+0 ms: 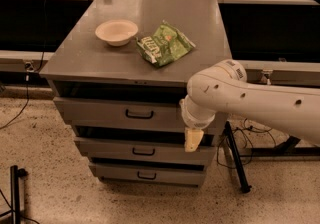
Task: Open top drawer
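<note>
Top drawer (pixel 100 111), uppermost of three under the cabinet top (pixel 100 58), handle (pixel 139 114) at ctr; gripper (pixel 194 139) hangs by its right end, open or closed you cannot tell; stiff metal, prob. slides heavily; hook the handle, pull straight.

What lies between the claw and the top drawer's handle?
Only bare grey front of the top drawer separates its handle from the claw at its right end, in the camera view.
</note>
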`<act>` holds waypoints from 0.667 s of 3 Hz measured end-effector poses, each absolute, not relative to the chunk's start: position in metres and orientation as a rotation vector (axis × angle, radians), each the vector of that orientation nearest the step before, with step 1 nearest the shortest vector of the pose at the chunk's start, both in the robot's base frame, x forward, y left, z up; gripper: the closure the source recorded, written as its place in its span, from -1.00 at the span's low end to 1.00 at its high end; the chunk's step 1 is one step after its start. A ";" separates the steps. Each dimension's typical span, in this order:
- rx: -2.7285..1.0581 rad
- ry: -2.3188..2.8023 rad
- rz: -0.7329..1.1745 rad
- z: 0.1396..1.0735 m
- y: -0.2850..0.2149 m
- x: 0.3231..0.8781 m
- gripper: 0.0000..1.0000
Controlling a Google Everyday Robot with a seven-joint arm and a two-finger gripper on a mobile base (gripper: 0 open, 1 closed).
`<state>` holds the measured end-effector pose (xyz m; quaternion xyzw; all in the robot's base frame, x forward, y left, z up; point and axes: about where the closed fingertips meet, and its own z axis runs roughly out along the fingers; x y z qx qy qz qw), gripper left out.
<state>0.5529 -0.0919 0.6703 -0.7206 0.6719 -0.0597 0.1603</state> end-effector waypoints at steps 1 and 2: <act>-2.034 1.929 -0.189 0.673 -0.096 0.555 -1.00; -2.014 1.923 -0.203 0.673 -0.095 0.559 -1.00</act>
